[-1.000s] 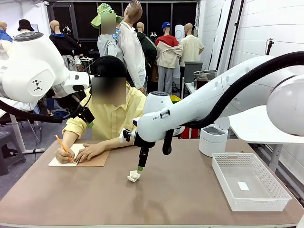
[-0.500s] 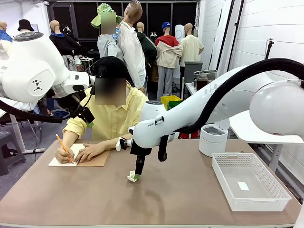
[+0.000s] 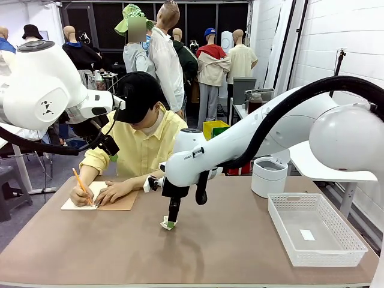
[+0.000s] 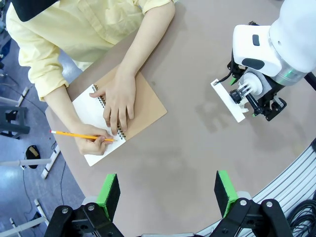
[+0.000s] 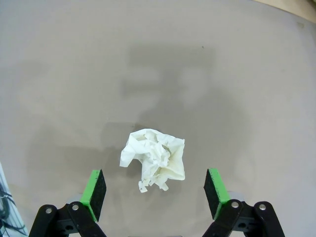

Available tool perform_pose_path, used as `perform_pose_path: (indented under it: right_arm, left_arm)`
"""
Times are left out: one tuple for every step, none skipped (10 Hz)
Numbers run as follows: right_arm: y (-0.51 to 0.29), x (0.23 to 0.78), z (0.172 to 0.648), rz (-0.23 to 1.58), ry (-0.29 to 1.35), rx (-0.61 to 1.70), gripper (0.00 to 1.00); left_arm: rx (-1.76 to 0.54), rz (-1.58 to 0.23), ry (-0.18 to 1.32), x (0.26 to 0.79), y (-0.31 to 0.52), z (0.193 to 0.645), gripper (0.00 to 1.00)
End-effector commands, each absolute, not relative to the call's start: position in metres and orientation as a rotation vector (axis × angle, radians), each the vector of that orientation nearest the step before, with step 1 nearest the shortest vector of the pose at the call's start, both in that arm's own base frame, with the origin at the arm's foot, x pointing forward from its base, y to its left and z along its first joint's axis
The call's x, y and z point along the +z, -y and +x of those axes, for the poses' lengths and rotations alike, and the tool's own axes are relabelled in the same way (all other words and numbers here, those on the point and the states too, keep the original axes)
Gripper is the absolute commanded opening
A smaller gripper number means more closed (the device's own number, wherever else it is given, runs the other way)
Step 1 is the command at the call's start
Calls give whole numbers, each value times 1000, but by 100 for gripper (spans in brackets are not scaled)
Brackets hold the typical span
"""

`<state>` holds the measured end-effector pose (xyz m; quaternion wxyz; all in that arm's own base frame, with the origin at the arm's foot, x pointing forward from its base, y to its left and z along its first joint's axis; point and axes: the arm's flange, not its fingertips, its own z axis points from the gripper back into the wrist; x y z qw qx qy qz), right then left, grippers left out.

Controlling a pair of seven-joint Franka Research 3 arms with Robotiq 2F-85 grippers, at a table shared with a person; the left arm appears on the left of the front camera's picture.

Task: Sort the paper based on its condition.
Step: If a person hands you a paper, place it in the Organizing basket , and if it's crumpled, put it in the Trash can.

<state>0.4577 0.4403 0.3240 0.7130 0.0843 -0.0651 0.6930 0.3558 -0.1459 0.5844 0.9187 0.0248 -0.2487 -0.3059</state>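
**Crumpled paper (image 5: 154, 159) centred at your right gripper (image 5: 154, 190)**

Your left gripper (image 4: 167, 193) hangs high, spread wide and empty, far from the paper. The paper lies on bare tabletop (image 5: 222, 74), mid-table. Your right gripper is nearer: fully open, holding nothing, the paper at its 12 o'clock, between the pads (image 5: 95, 193), touching neither. It looks roundish: no long axis to line up.
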Motion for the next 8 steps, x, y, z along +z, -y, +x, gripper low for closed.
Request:
perform_pose_path:
  right_arm:
    - [-446, 322, 465, 168, 116, 1551, 100]
    - [-447, 319, 467, 171, 108, 1553, 100]
    - [-448, 317, 469, 165, 102, 1555, 100]
    - [-448, 314, 470, 168, 95, 1557, 100]
    - [-449, 312, 472, 161, 88, 1560, 100]
    - [-449, 309, 473, 162, 82, 1562, 100]
    - [-451, 306, 474, 166, 76, 1560, 100]
    - [-453, 303, 474, 157, 72, 1561, 100]
  left_arm:
    - [-626, 49, 516, 585, 145, 356, 100]
    - [-626, 49, 516, 585, 145, 356, 100]
    - [-626, 49, 516, 585, 145, 356, 100]
    - [-626, 49, 516, 585, 145, 356, 100]
    - [-626, 49, 516, 585, 145, 356, 100]
    - [-626, 49, 516, 585, 145, 356, 100]
    - [-626, 49, 516, 585, 145, 356, 100]
    - [-626, 49, 516, 585, 145, 356, 100]
